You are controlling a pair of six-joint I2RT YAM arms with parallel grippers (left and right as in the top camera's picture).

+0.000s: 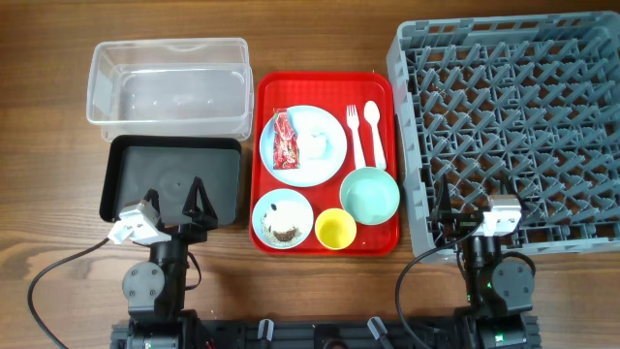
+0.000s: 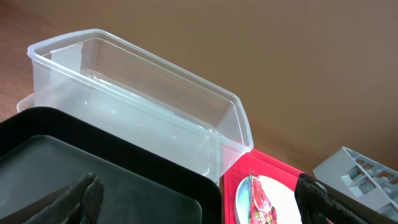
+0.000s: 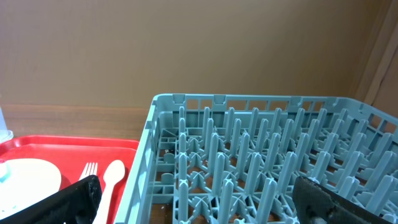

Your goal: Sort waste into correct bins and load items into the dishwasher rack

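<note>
On the red serving tray [image 1: 325,244] lie a light blue plate [image 1: 329,160] with a red snack wrapper [image 1: 285,141] and a white tissue [image 1: 319,144], a white fork [image 1: 355,133] and spoon [image 1: 372,131], a mint-green bowl [image 1: 369,194], a yellow cup [image 1: 335,230] and a small blue bowl [image 1: 282,218] with rice scraps. The clear tub [image 1: 167,81] and black tray [image 1: 172,180] are at the left. The grey rack [image 1: 513,126] is at the right. My left gripper [image 1: 191,207] is open over the black tray's near edge. My right gripper [image 1: 448,215] is open at the rack's near left corner.
The wooden table [image 1: 48,145] surrounds everything. In the left wrist view the clear tub [image 2: 143,99] stands behind the black tray [image 2: 93,162], with the wrapper [image 2: 261,202] at the right. The right wrist view shows the rack [image 3: 261,162], fork [image 3: 88,170] and spoon [image 3: 111,177].
</note>
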